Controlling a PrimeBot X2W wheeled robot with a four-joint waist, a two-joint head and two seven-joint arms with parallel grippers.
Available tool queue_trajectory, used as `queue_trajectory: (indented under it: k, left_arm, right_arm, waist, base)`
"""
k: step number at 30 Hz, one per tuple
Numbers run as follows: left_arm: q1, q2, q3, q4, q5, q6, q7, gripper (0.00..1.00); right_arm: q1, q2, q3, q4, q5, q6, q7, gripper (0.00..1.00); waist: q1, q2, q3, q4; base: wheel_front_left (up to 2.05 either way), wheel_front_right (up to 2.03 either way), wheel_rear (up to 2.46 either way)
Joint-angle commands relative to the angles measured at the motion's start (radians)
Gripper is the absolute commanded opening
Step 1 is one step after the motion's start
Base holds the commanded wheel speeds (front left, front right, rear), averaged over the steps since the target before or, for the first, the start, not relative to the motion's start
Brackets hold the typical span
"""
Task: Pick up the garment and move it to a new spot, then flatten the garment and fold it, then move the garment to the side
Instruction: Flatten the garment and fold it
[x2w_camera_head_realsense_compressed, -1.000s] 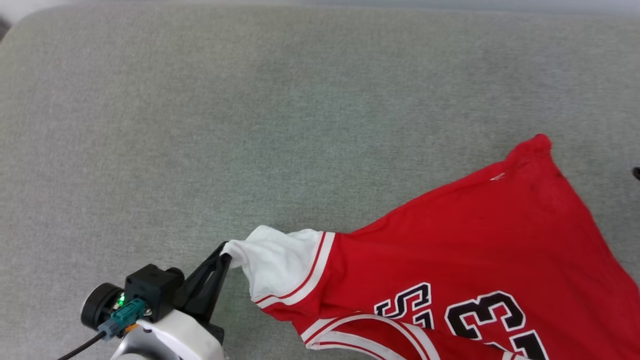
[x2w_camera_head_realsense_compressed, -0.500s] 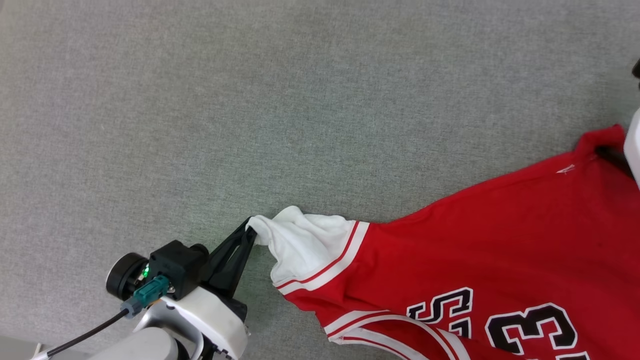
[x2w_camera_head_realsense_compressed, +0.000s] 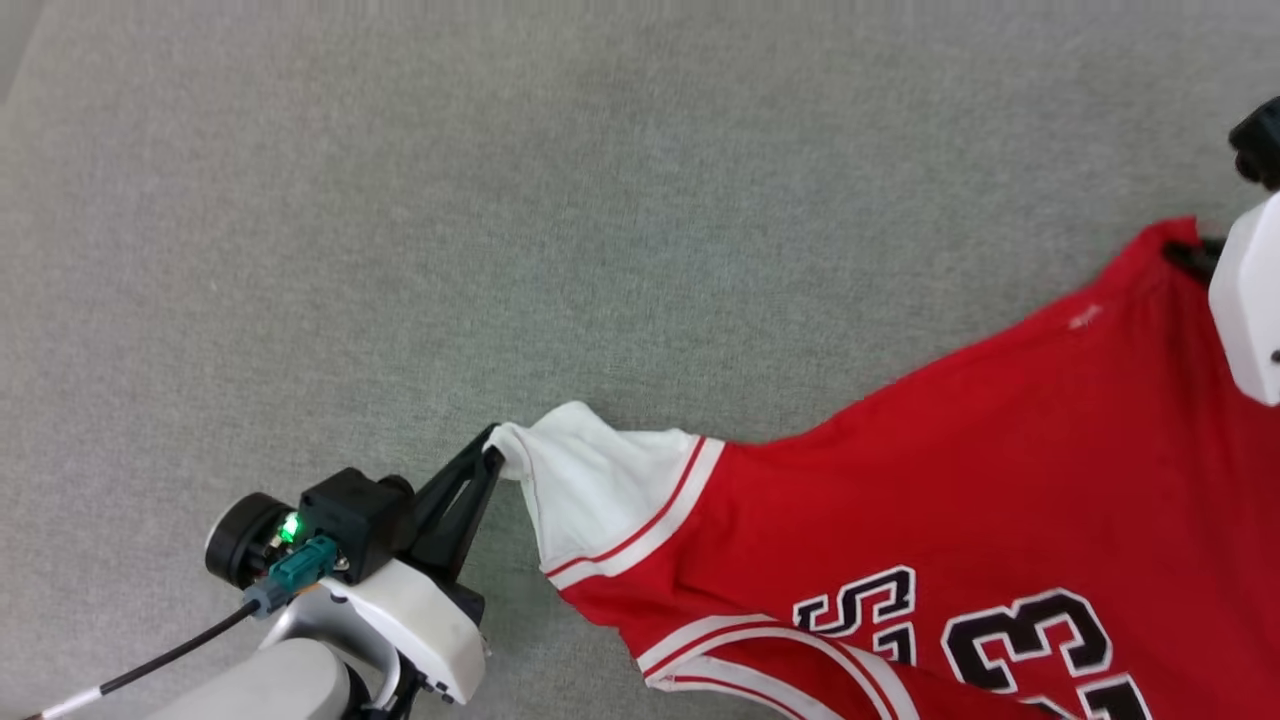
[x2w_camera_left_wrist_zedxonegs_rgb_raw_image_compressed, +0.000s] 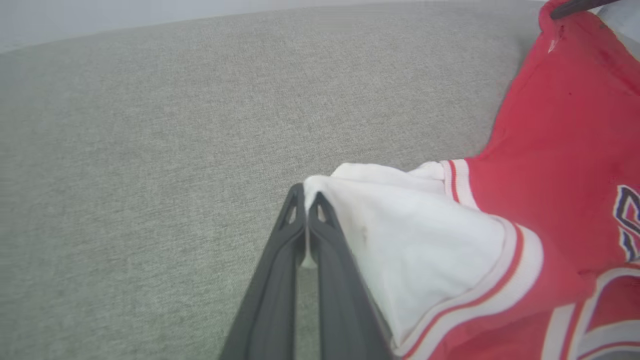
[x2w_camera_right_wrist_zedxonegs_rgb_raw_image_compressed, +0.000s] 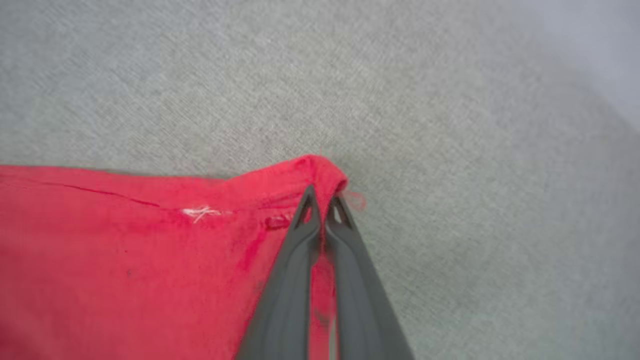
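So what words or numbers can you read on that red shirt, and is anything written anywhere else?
"23": black, white-outlined number on the red jersey-style shirt with white sleeves, in the head view.
"S": black, white-outlined letter left of that number; the rest of its word is cut off.
Left wrist view: a scrap of black lettering at the right edge, too cut off to read.
Nothing else is written.

This looks like a home-like room, though nothing settles it. The whole surface is a soft grey woven cushion (x2w_camera_head_realsense_compressed: 400, 200), like a sofa seat or a bed, with a rounded far edge. Beyond that edge is a plain pale strip (x2w_camera_left_wrist_zedxonegs_rgb_raw_image_compressed: 100, 20), too blurred to read. A red shirt (x2w_camera_head_realsense_compressed: 1000, 450) lies on the fabric.
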Motion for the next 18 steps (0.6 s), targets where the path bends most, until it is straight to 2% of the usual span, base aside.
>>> queue_trajectory:
  k: [1, 5, 10, 18]
  left_arm:
    - [-0.026, 0.010, 0.007, -0.003, 0.010, -0.003, 0.001, 0.00]
    - [-0.073, 0.027, 0.028, -0.015, 0.022, -0.002, 0.018, 0.00]
    - [-0.157, 0.039, 0.055, -0.023, 0.041, -0.014, 0.039, 0.00]
    - [-0.400, 0.037, 0.098, 0.029, 0.093, -0.086, 0.115, 0.00]
  right_arm:
    - [-0.018, -0.003, -0.002, -0.012, 0.013, -0.001, -0.045, 0.00]
    - [-0.037, -0.033, 0.026, -0.060, 0.020, -0.001, -0.105, 0.00]
    - [-0.062, -0.031, 0.024, -0.099, 0.011, -0.001, -0.185, 0.00]
    - [-0.166, 0.044, -0.057, -0.082, -0.067, -0.001, -0.331, 0.00]
  waist:
    - [-0.0001, 0.0000, -0.063, -0.027]
    - [-0.0001, 0.0000, -0.122, -0.057]
    - [-0.0001, 0.0000, -0.151, -0.093]
    - [-0.0001, 0.0000, -0.142, -0.158]
  base:
    - [0.00, 0.00, 0.00]
    - [0.00, 0.00, 0.00]
    - [0.00, 0.00, 0.00]
    - [0.00, 0.00, 0.00]
